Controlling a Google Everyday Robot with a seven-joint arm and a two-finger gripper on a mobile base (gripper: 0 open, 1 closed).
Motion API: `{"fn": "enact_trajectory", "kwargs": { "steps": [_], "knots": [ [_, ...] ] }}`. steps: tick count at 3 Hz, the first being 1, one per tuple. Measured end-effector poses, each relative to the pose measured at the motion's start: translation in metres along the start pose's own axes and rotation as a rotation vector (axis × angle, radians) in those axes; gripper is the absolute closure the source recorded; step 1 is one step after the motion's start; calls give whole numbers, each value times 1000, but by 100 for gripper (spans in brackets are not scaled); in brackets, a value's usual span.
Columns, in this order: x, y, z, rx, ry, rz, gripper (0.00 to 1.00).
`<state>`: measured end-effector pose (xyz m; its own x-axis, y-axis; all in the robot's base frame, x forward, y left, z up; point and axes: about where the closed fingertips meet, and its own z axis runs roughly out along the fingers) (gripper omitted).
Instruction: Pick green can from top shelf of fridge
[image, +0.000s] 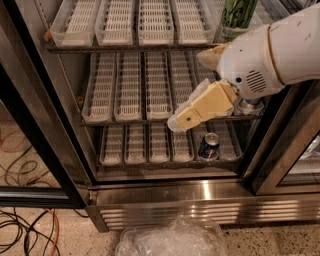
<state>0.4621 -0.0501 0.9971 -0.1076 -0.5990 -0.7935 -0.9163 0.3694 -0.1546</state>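
Inside the fridge (150, 197), the shelf (125, 48) up top carries clear slotted trays (75, 22), the tan gripper (179, 121) slants down-left before the middle rack (130, 121), open and empty, above a blue can (209, 146) on the lowest rack, and the green can (239, 15) stands upright in a top-right tray just above the white arm (280, 55), its lettering unreadable.

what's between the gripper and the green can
In the camera view the gripper hangs in front of the middle rack, the green can stands on the top shelf; between them lie that shelf's front rail and the robot's own white arm.
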Motion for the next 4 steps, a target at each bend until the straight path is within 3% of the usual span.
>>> {"fn": "enact_trajectory", "kwargs": {
  "steps": [2, 3, 4],
  "knots": [
    [14, 6, 7, 34, 27, -59, 0],
    [37, 8, 15, 98, -5, -77, 0],
    [64, 8, 23, 197, -77, -48, 0]
  ]
}}
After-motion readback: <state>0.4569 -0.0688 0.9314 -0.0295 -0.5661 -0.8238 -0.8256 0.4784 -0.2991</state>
